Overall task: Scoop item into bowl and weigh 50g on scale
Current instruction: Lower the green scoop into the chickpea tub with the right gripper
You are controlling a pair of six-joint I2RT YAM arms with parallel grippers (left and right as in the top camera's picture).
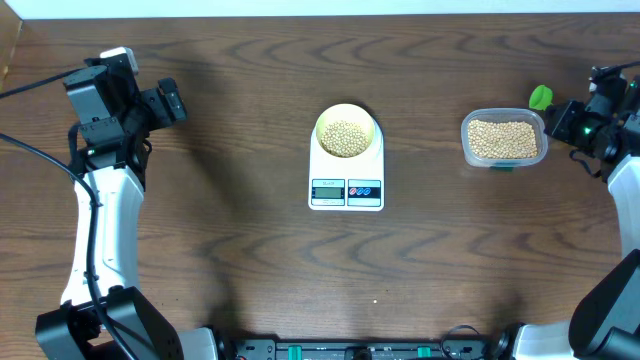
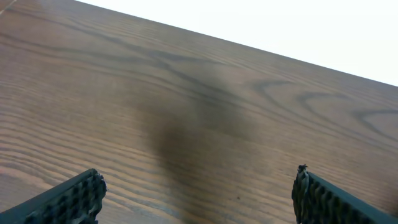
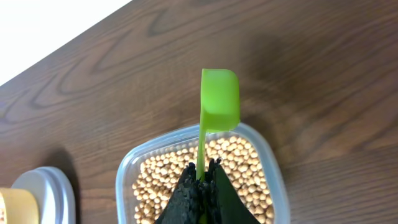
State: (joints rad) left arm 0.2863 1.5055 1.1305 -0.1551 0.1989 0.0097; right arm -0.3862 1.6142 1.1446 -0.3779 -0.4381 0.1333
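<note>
The white scale (image 1: 346, 190) lies at the table's middle with the pale-yellow bowl (image 1: 346, 109) on its platform. A heap of tan beans (image 1: 345, 139) fills the bowl. More beans (image 1: 503, 140) lie in a clear tub (image 1: 465, 141) to the right. My right gripper (image 3: 204, 165) is shut on the handle of a green scoop (image 3: 219, 99), held above the tub (image 3: 276, 186); the scoop's cup points past the tub's far rim. In the overhead view the scoop (image 1: 540, 97) shows just behind the tub. My left gripper (image 2: 199, 177) hangs open over bare wood at the far left (image 1: 172, 103).
The table's far edge runs close behind the left arm and the tub. In the right wrist view the scale's corner (image 3: 43, 186) and the bowl's edge (image 3: 12, 205) show at lower left. Black cables trail at the left edge (image 1: 30, 150).
</note>
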